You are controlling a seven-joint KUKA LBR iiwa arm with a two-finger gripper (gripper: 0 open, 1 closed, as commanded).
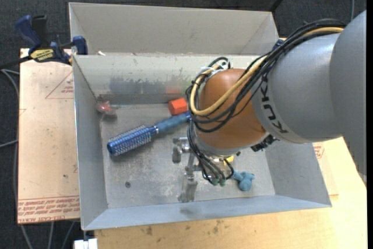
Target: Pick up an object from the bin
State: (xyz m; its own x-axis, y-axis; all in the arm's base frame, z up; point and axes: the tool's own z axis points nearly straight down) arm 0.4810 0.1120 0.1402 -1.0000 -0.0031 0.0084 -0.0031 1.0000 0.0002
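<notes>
My gripper (187,183) hangs below the orange wrist cover, low over the bin's front middle floor, with bare floor under it. A blue hairbrush (140,136) lies just to its upper left, bristle head to the left and handle running under the arm. A small orange block (178,106) sits behind the brush handle near the back wall. To the gripper's right, by the front wall, lies a small teal-blue piece (245,181).
A small pinkish thing (105,107) rests in the back left corner of the bin. The arm and its cables cover the right half of the bin. The left front floor is bare grey metal.
</notes>
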